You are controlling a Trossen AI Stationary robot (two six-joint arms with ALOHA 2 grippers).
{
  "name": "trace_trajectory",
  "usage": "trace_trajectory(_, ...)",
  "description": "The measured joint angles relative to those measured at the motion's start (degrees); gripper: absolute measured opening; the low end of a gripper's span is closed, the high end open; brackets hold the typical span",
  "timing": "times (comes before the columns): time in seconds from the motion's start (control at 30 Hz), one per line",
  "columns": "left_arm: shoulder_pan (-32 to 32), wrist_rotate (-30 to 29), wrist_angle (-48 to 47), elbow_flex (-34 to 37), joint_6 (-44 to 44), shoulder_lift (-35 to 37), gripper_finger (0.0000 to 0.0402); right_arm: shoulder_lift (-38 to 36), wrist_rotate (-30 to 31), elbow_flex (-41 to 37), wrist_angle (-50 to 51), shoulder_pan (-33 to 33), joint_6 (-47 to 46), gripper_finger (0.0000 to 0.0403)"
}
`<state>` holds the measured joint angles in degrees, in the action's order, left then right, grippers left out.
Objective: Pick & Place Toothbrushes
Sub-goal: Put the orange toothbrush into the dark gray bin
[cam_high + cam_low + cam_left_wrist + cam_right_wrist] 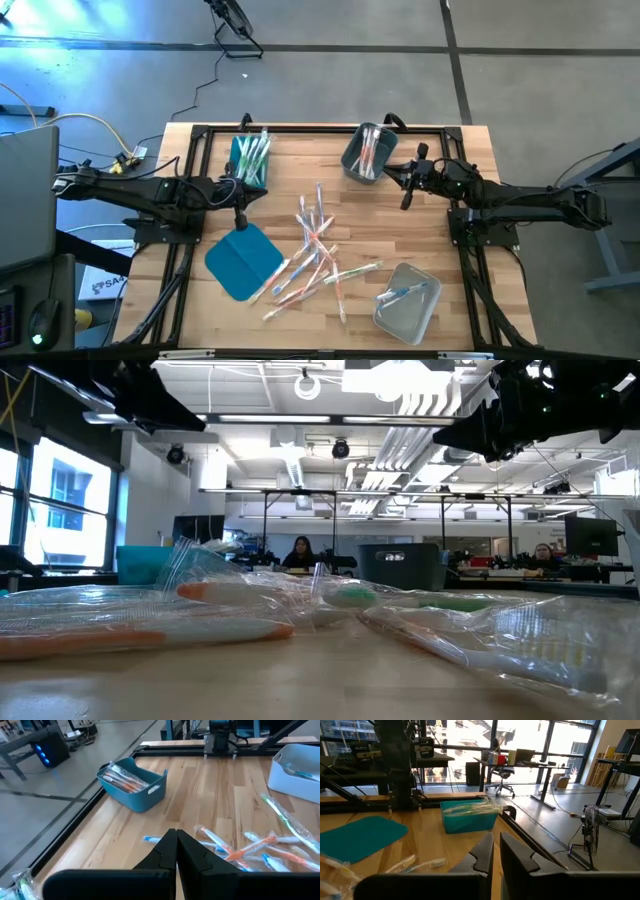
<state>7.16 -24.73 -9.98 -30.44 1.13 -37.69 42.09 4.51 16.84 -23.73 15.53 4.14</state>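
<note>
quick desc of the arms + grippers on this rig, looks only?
Two matching dark arms of slim jointed links, each on a black frame mount at its table side. Left gripper and right gripper each end in two black, angular, wedge-tipped fingers. Thin black cables run along the links. No markings visible.

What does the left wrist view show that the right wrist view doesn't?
Only the left wrist view shows the blue bin holding orange-handled toothbrushes, a pale bin, and the shut left gripper.

Only the right wrist view shows the flat teal lid, the teal bin with green-toned toothbrushes, and the right gripper, its fingers a little apart with nothing between them.

Both show the wooden table and loose toothbrushes on it.
</note>
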Motion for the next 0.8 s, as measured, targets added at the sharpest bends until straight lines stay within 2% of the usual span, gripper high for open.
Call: trace_trajectory(0.8,0.00,0.05,-0.57,-0.02,0.30,-0.02,0.0000,0.02,0.02,0.00,0.04,0.02,0.17,0.0025)
